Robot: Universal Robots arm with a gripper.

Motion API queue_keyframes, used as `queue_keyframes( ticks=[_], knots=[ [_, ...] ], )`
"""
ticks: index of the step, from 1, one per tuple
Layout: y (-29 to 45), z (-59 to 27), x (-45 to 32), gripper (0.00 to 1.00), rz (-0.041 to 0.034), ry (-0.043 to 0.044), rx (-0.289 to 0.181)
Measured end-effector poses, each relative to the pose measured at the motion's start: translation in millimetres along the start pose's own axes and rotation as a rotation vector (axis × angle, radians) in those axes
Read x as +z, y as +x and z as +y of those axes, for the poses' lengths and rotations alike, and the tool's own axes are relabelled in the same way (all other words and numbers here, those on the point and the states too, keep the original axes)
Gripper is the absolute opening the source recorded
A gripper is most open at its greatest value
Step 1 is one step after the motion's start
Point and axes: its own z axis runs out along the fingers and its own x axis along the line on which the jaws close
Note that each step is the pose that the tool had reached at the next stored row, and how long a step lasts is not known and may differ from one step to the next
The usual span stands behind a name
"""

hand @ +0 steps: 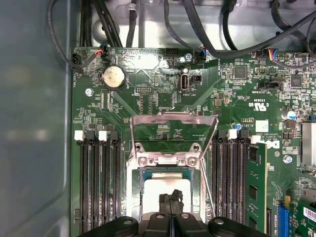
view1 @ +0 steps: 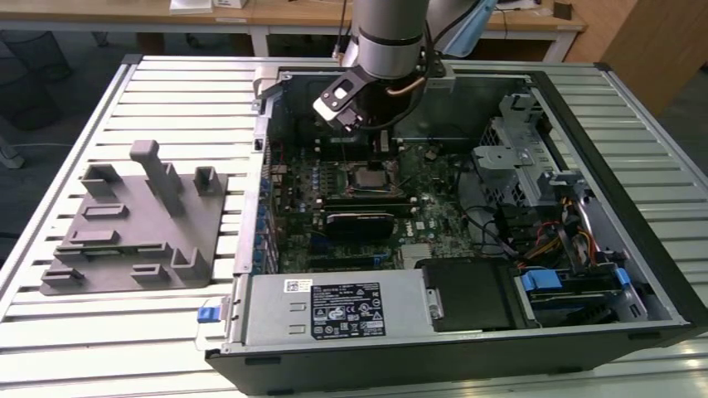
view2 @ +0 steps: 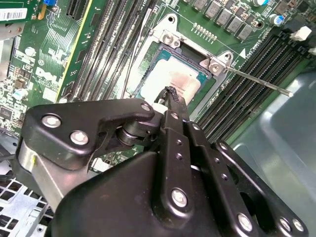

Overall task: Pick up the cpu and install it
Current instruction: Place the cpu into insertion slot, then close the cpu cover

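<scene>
The cpu [hand: 155, 192] [view2: 168, 74] is a small flat square chip with a shiny silver-grey metal top and a teal-green rim. It lies level, top up, seated squarely inside the motherboard socket [view1: 366, 178], its sides parallel to the socket's. In the exterior view that socket sits toward 10 o'clock from the middle of the open case. The socket's metal frame [hand: 173, 131] is swung up off the chip. The pinched-together tips of the hand [hand: 171, 196] cover part of one edge — whether they touch the chip cannot be told.
</scene>
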Motion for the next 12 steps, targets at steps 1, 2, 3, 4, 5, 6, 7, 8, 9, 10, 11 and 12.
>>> queue_keyframes(
  ticks=[1, 2, 3, 4, 5, 6, 7, 8, 9, 10, 11, 12],
  knots=[
    [0.0, 0.0, -0.7, 0.11, 0.0007, 0.0000, 0.000],
    [-0.1, 0.0, -1.2, 0.11, 0.0012, 0.0000, 0.000],
    [-0.1, 0.0, -1.8, 0.11, 0.0014, 0.0000, 0.000],
    [-0.1, 0.0, -2.5, 0.11, 0.0014, 0.0000, 0.000],
    [-0.1, 0.0, -3.3, 0.11, 0.0016, 0.0000, 0.000],
    [-0.2, 0.0, -4.2, 0.11, 0.0015, 0.0001, 0.000],
    [-0.2, 0.0, -5.2, 0.11, 0.0015, 0.0001, 0.000],
    [-0.3, 0.0, -6.3, 0.11, 0.0014, 0.0001, 0.000],
    [-0.3, 0.0, -7.4, 0.11, 0.0015, 0.0001, 0.000],
    [-0.3, 0.0, -8.3, 0.11, 0.0016, 0.0000, 0.000],
    [-0.4, 0.1, -9.2, 0.11, 0.0016, 0.0000, 0.000],
    [-0.4, 0.1, -10.4, 0.11, 0.0017, 0.0000, 0.000]
  ],
)
